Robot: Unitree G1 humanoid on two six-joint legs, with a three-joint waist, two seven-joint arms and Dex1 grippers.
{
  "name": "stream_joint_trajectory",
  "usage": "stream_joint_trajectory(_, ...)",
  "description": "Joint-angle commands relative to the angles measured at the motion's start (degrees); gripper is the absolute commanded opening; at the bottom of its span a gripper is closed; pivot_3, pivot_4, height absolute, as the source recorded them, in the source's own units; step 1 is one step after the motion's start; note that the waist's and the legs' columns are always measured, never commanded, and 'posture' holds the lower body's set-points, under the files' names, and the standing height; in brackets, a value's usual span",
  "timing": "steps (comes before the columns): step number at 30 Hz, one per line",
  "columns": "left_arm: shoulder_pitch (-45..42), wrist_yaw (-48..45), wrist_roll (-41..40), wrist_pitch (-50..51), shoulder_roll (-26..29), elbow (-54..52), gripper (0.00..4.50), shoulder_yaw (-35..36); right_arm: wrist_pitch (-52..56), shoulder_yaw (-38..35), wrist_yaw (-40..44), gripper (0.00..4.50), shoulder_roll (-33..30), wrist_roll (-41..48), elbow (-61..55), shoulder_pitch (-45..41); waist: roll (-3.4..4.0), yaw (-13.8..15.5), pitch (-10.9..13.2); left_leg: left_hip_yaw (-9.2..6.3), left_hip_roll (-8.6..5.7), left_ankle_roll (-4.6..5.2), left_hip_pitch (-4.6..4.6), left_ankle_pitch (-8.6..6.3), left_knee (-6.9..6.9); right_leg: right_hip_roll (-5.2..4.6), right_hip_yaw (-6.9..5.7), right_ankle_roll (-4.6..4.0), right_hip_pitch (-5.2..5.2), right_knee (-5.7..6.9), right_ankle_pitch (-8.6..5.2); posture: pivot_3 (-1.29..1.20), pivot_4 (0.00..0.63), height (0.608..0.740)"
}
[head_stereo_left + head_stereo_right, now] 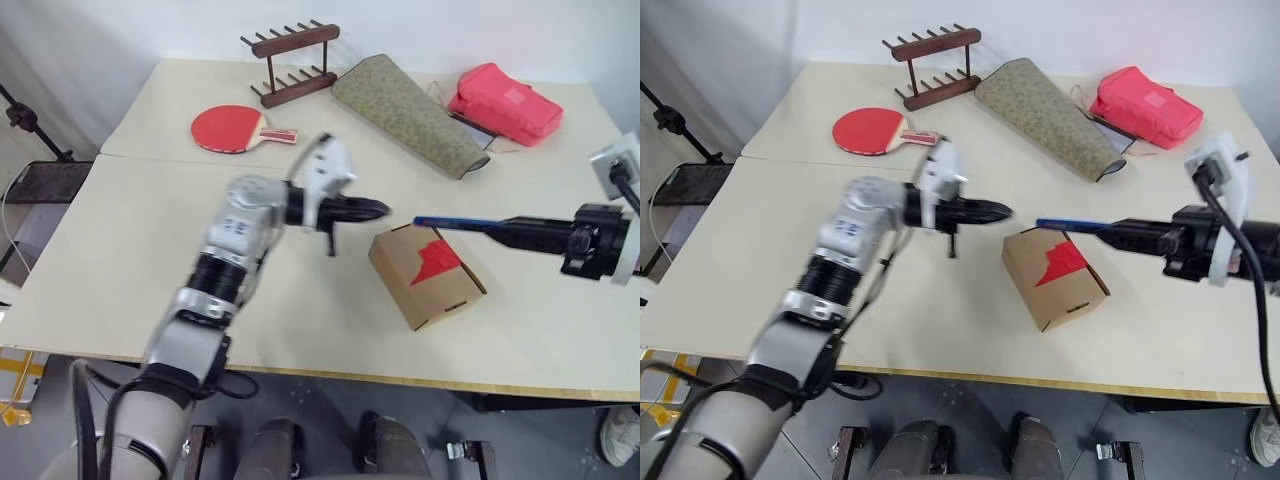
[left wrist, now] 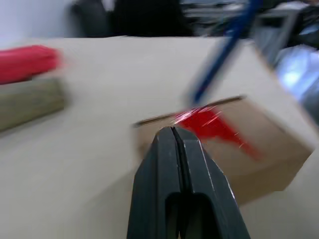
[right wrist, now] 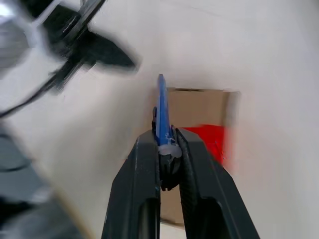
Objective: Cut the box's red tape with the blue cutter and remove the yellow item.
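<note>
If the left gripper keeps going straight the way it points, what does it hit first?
Probably the blue cutter held in the right gripper: the shut left gripper points level toward its tip, above the box. Depth is unclear; it could pass beside.

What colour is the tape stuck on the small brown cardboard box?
Bright red tape on the brown cardboard box; the left eye view shows it best.

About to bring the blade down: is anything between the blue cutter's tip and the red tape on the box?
Nothing visible. The blue cutter, held in the right gripper, hovers over the box near the red tape. The shut left gripper is beside the box, off that path.
</note>
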Motion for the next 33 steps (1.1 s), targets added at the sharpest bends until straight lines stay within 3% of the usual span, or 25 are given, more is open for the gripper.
stream_joint_trajectory(1,4.0,-3.8,0.4,-3.1,4.6,-1.4,0.0,0.8,-4.1,2.7,-7.0,0.17,2.1,9.0,-5.6,1.9,0.01,-0.1,0.0,0.02,-0.01,0.0,0.01,0.0,0.0,0.0,0.02,0.0,0.0,0.02,0.0,0.0,0.15,0.74)
stream_joint_trajectory(4,12.7,-6.5,1.5,-9.8,11.7,-5.4,0.0,1.8,-9.3,11.4,-13.9,0.17,9.9,9.5,-13.0,4.8,-0.15,0.1,0.0,-0.04,-0.03,0.02,-0.09,0.01,0.23,-0.01,0.01,0.02,0.02,0.01,0.02,0.0,0.15,0.74)
stream_joint_trajectory(5,15.8,-8.5,-0.2,-7.8,13.5,-9.2,0.0,1.9,-10.7,14.1,-16.3,0.17,12.3,9.5,-14.2,5.4,-0.16,0.1,0.0,-0.06,-0.01,0.01,-0.08,0.0,0.26,0.0,0.02,0.02,0.04,0.0,0.02,0.0,0.15,0.74)
stream_joint_trajectory(11,22.4,-8.7,-2.0,-9.4,15.8,-21.4,1.74,2.2,-14.1,20.4,-23.5,0.17,18.2,9.5,-14.4,5.7,-0.09,1.4,0.0,-0.3,-0.09,0.08,-0.51,-0.02,0.86,-0.06,0.08,0.05,0.06,-0.08,0.08,0.0,0.15,0.74)
stream_joint_trajectory(14,24.8,-8.0,-3.0,-6.9,16.2,-29.8,2.65,1.3,-15.3,24.1,-28.3,0.17,21.4,9.5,-12.1,4.0,-0.09,0.6,0.0,-0.21,-0.05,0.16,-0.45,0.04,0.88,-0.03,0.18,0.06,0.14,-0.19,0.31,0.0,0.15,0.74)
stream_joint_trajectory(18,25.8,-4.3,1.2,-8.5,14.2,-32.3,3.8,-1.9,-15.8,26.0,-31.1,0.17,25.0,9.5,-10.1,2.6,-0.03,0.0,0.0,-0.04,0.0,0.13,-0.22,0.06,0.75,0.0,0.29,0.03,0.15,-0.06,0.33,0.0,0.15,0.74)
stream_joint_trajectory(26,23.1,0.2,6.4,-7.8,9.2,-28.8,3.83,-7.8,-16.2,27.4,-34.6,0.17,31.6,9.5,-10.1,2.9,-0.02,-0.3,0.0,0.1,-0.01,0.16,-0.16,0.1,0.66,0.01,0.36,0.03,0.12,-0.04,0.33,0.0,0.15,0.74)
stream_joint_trajectory(33,22.7,-0.8,8.8,-11.1,9.2,-25.7,3.83,-10.5,-16.1,27.3,-34.5,0.17,33.2,9.5,-12.5,4.7,-0.01,-0.8,0.0,0.11,0.0,0.16,-0.16,0.1,0.61,0.01,0.36,0.03,0.08,-0.03,0.33,0.0,0.15,0.74)
